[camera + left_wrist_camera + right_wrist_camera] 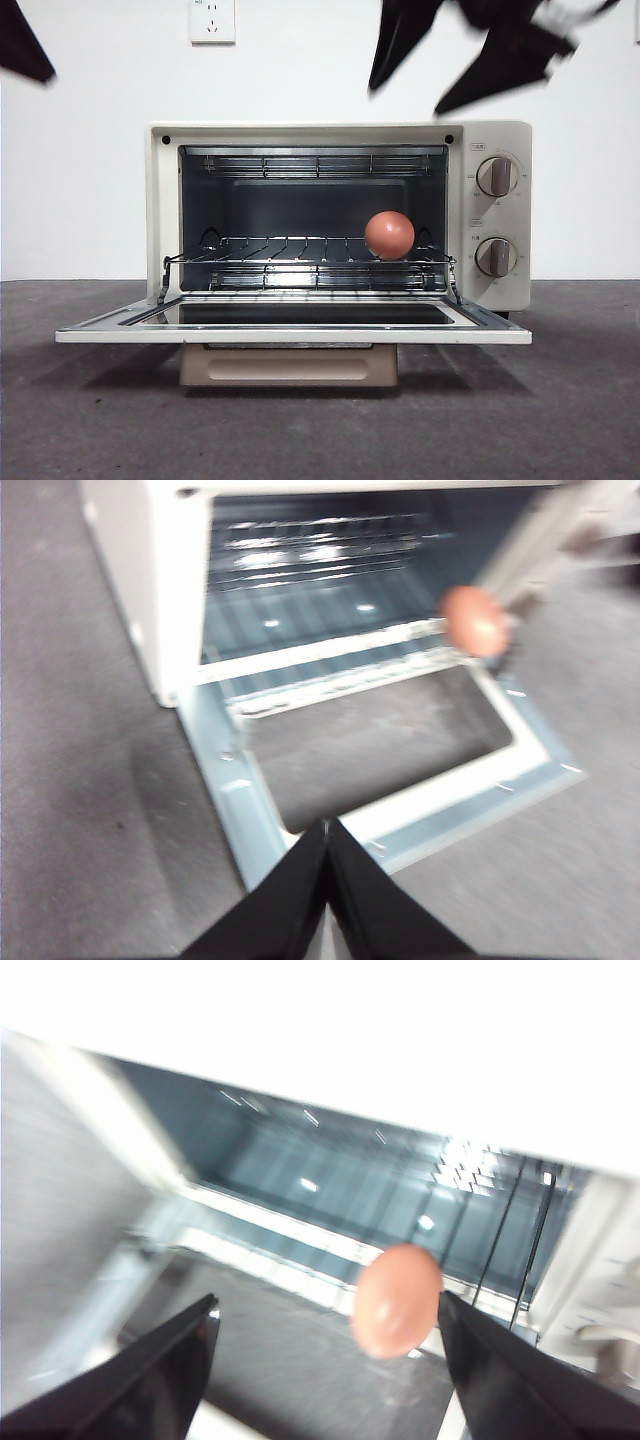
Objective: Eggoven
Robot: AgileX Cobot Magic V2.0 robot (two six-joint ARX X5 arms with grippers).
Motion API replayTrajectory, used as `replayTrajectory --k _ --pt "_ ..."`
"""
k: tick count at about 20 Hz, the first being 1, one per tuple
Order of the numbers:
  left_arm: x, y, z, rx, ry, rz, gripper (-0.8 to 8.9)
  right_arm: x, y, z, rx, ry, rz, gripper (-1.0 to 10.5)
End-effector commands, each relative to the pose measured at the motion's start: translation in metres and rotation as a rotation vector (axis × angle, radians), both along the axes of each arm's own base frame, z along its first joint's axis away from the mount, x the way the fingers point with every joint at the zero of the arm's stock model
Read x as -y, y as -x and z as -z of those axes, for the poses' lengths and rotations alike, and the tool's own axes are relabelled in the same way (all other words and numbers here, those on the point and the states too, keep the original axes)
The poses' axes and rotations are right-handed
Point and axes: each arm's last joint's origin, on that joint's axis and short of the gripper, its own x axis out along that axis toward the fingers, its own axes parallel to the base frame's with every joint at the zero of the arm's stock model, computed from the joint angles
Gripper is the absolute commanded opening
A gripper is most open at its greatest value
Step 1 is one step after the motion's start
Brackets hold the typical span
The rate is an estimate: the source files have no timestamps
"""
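The cream oven (500, 140) stands in the middle of the table with its door (300, 335) folded down flat. The reddish-brown egg (389, 235) rests on the wire rack (270, 250) inside, toward the right wall. My right gripper (415, 92) hangs open and blurred above the oven's right top, clear of the egg. In the right wrist view the egg (397, 1300) shows between the spread jaws of that gripper (328, 1308), untouched. My left gripper (327, 825) is shut and empty, held back before the open door (450, 790), with the egg (475, 620) far off.
Two knobs (497, 176) sit on the oven's right panel. The tan handle (288, 365) hangs under the lowered door. A black arm tip (25, 50) shows at the top left corner. A wall socket (212, 20) is on the white wall behind.
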Motion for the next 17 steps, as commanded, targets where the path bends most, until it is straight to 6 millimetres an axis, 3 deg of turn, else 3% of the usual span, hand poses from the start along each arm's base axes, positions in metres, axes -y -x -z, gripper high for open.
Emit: replayTrajectory --k 1,5,9,14,17 --pt "-0.001 -0.017 0.02 -0.051 0.035 -0.006 0.06 0.014 0.024 -0.024 0.044 -0.029 -0.019 3.5" --pt "-0.013 -0.049 0.062 -0.148 0.104 -0.026 0.06 0.049 0.066 -0.048 0.094 -0.062 -0.015 3.5" --pt "-0.019 -0.078 0.094 -0.243 0.131 -0.04 0.06 0.07 0.093 -0.058 0.13 -0.098 -0.012 3.5" --pt "-0.016 -0.103 0.137 -0.358 0.143 -0.038 0.06 0.084 0.109 -0.061 0.145 -0.113 -0.004 3.5" --pt "-0.015 -0.11 0.152 -0.378 0.148 -0.041 0.06 0.086 0.111 -0.061 0.154 -0.111 0.014 3.5"
